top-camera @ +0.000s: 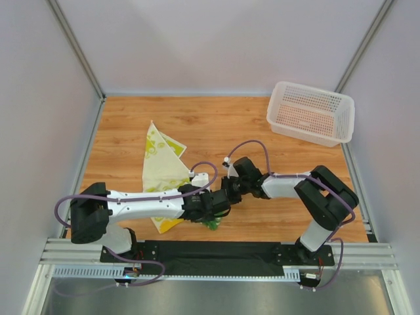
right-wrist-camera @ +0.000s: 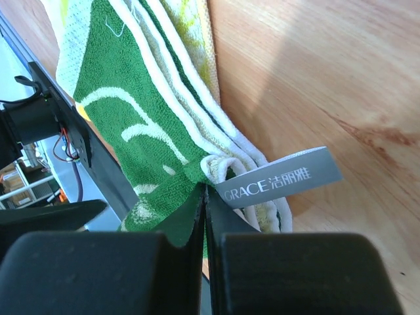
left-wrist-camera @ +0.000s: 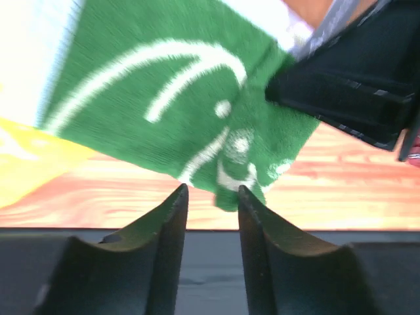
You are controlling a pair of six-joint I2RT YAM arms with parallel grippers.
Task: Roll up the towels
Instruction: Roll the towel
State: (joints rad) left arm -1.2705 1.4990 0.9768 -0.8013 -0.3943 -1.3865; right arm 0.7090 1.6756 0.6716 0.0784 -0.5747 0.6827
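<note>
A: Right gripper (right-wrist-camera: 205, 190)?
B: Pinched shut on the green towel (right-wrist-camera: 131, 111)'s hem, holding it up near the table (top-camera: 262, 131)'s front edge.
A: Left gripper (left-wrist-camera: 210, 195)?
B: Jaws apart at its corner, probably to regrip.

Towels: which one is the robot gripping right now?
The dark green towel with white line drawings, pinched by the right gripper, jaws shut; the cream-yellow towel lies loose on the table.

Left claw (left-wrist-camera: 209, 197) and right claw (right-wrist-camera: 203, 197) crowd each other at the front edge, dark green towel (left-wrist-camera: 131, 98) between them; cream-yellow towel (top-camera: 161, 164) covers the tabletop (top-camera: 216, 125) at left; basket (top-camera: 310, 113) fills the far right corner; bare wood between is passable.
</note>
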